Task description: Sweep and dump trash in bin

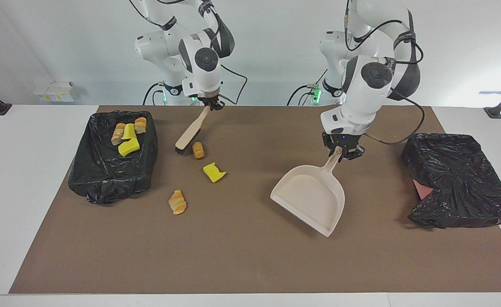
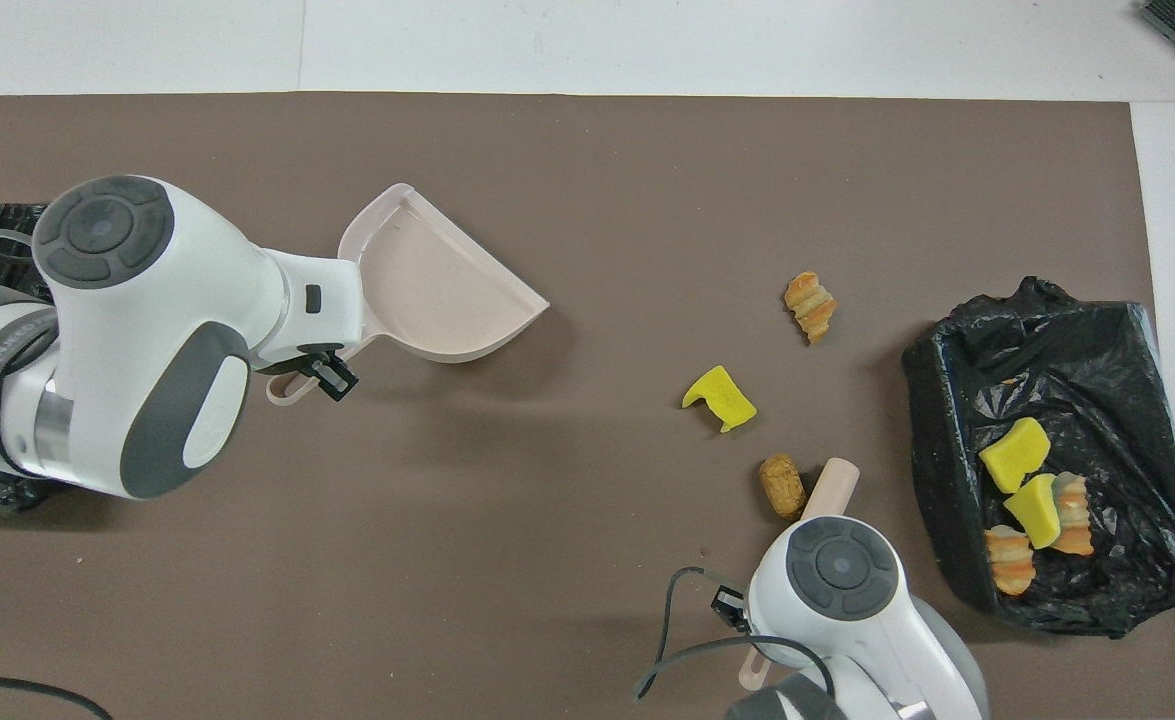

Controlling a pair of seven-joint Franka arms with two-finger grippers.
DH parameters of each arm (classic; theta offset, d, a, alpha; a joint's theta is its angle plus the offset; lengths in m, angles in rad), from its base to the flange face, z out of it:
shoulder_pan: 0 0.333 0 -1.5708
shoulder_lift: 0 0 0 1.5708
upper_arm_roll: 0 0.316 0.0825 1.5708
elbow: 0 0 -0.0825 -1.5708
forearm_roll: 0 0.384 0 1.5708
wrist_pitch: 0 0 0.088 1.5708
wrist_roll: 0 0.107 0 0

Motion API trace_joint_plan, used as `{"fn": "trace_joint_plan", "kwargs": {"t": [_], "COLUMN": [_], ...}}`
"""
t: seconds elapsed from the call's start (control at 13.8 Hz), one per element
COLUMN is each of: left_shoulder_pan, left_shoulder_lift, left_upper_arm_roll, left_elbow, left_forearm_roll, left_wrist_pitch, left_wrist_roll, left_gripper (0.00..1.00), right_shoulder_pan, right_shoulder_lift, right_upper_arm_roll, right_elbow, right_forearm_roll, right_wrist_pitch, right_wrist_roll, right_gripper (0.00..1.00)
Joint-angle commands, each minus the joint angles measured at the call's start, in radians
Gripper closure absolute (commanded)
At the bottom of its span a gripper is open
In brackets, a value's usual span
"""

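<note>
At the top of the facing view, the right gripper (image 1: pixel 210 103) clamps the beige wooden hand brush (image 1: pixel 189 133), bristles beside a tan bread chunk (image 1: pixel 198 150). Lower, the yellow sponge piece (image 1: pixel 214 172) and croissant-shaped piece (image 1: pixel 177 201) lie mid-frame on the brown worktop (image 1: pixel 233 256). Four more bits sit in the black-lined bin (image 1: pixel 105 179) at frame left. Centre right, the left gripper (image 1: pixel 340 150) clamps the pale pink plastic dustpan (image 1: pixel 312 198).

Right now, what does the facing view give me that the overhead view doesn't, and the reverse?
Only the facing view shows the right gripper shut on the brush, its bristles down beside the bread chunk, and the pink scrap at the second bag. Only the overhead view shows the dustpan mouth and the loose trash from straight above. Both show the left gripper shut on the dustpan handle, three pieces loose on the mat, and four in the bin.
</note>
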Motion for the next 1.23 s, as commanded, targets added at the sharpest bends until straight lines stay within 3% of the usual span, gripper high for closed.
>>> {"fn": "trace_joint_plan", "kwargs": {"t": [0.0, 0.29, 0.43, 0.87, 1.16], "left_shoulder_pan": [0.023, 0.024, 0.028, -0.078, -0.153], "left_shoulder_lift": [-0.039, -0.031, -0.017, -0.011, 0.038], "left_upper_arm_roll": [-0.007, -0.007, -0.01, -0.01, -0.01], "left_elbow": [-0.038, -0.065, -0.081, -0.205, -0.219], "left_forearm_roll": [0.015, 0.018, 0.017, 0.018, 0.018], "left_wrist_pitch": [-0.027, -0.01, 0.042, 0.254, 0.331], "left_wrist_roll": [0.208, 0.388, 0.52, 0.528, 0.473], "left_gripper": [1.0, 1.0, 1.0, 1.0, 1.0], "right_shoulder_pan": [-0.015, -0.058, -0.072, -0.046, -0.043], "right_shoulder_lift": [0.089, 0.239, 0.278, 0.275, 0.276], "right_upper_arm_roll": [0.008, 0.005, 0.006, 0.009, 0.011], "right_elbow": [0.032, 0.246, 0.308, 0.32, 0.323], "right_forearm_roll": [0.025, 0.023, 0.022, 0.022, 0.038], "right_wrist_pitch": [0.088, 0.07, 0.067, 0.023, 0.027], "right_wrist_roll": [-0.017, -0.079, -0.135, -0.483, -0.609], "right_gripper": [1.0, 1.0, 1.0, 1.0, 1.0]}}
